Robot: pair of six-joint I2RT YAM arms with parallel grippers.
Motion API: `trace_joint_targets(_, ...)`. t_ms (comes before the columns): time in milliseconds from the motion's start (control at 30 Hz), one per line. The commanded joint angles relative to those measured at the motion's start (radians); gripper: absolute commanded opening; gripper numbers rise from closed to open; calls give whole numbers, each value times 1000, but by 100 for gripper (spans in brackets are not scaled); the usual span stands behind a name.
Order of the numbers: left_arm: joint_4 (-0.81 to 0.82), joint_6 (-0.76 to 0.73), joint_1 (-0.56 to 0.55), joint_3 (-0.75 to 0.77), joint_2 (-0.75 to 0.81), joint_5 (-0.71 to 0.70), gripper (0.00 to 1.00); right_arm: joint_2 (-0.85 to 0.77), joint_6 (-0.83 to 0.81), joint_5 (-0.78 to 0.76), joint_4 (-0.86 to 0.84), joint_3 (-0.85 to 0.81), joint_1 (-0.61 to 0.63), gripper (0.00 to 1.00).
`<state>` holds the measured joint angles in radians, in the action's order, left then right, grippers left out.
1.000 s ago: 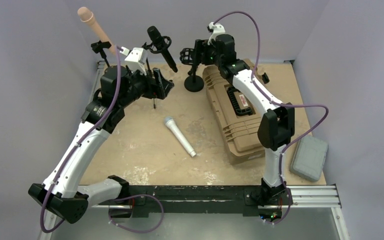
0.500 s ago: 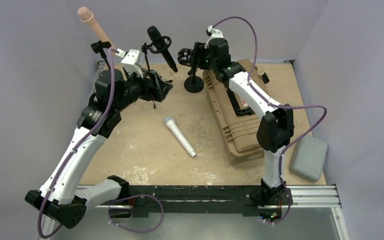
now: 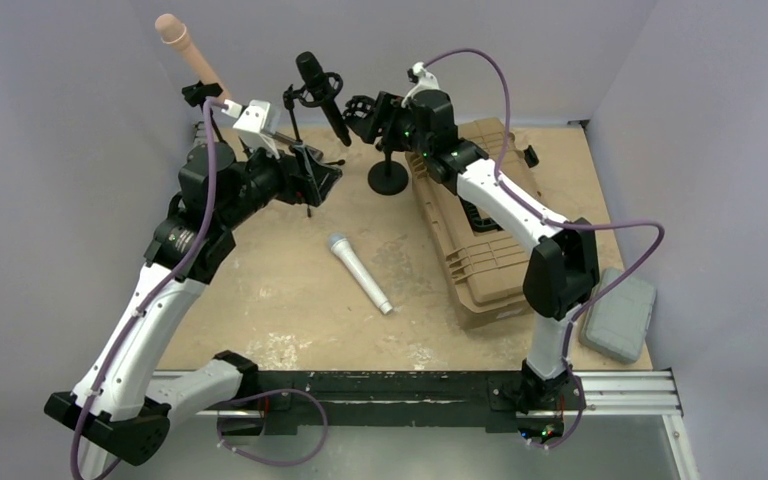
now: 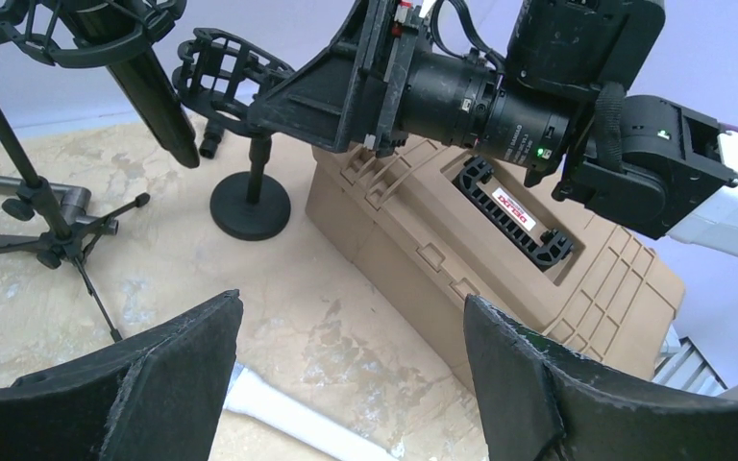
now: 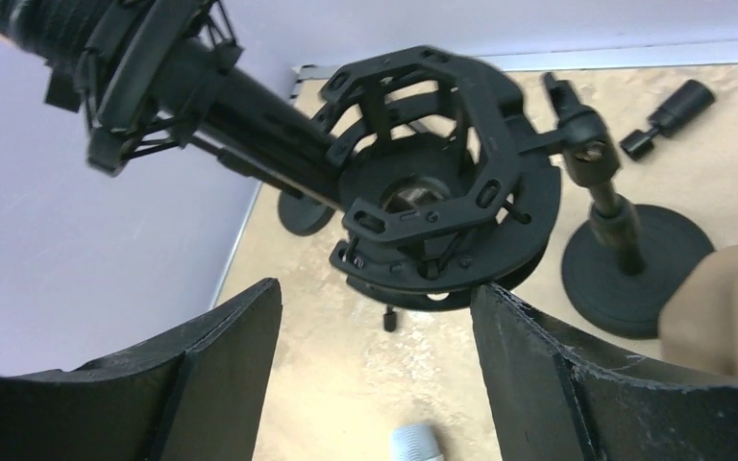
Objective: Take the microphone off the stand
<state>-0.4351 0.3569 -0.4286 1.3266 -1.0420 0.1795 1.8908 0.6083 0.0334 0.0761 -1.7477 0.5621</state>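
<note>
The microphone [image 3: 327, 100] sits at the far side of the surface, left of centre, clipped in a shock cradle atop the tripod stand [image 4: 36, 192]. Its long axis is tilted, with the head up and far-left and the tail dropping near-right. It looks to me like a stiff, light, smooth tube that could slip, so I'd take it across the bare barrel below the cradle and draw it out along its own axis. Neither hand touches it: the left hand [image 4: 351, 317] gapes wide near the tripod, and the right hand [image 5: 375, 298], less wide, hangs by the empty cradle [image 5: 413, 163] just right of the microphone.
</note>
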Motion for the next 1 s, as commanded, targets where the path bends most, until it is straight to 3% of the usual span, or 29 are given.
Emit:
trace_joint_targets(0, 34, 6, -6, -9, 26, 11, 83, -63, 44, 44, -95, 22, 19, 71)
trace_joint_targets(333, 33, 2, -6, -10, 32, 3, 83, -163, -153, -102, -9, 58, 7, 69)
trace_joint_targets(467, 34, 1, -5, -13, 32, -2, 83, -159, -216, -172, 21, 29, -10, 62)
trace_joint_targets(567, 37, 1, -6, -15, 30, -3, 83, -148, -253, -179, -8, 15, -22, 51)
trace_joint_targets(733, 36, 1, -6, -17, 20, -3, 83, -61, -285, -205, -1, -74, -40, 17)
trace_joint_targets(967, 35, -4, -6, -17, 8, -7, 84, 68, -308, -134, -21, -199, -61, 0)
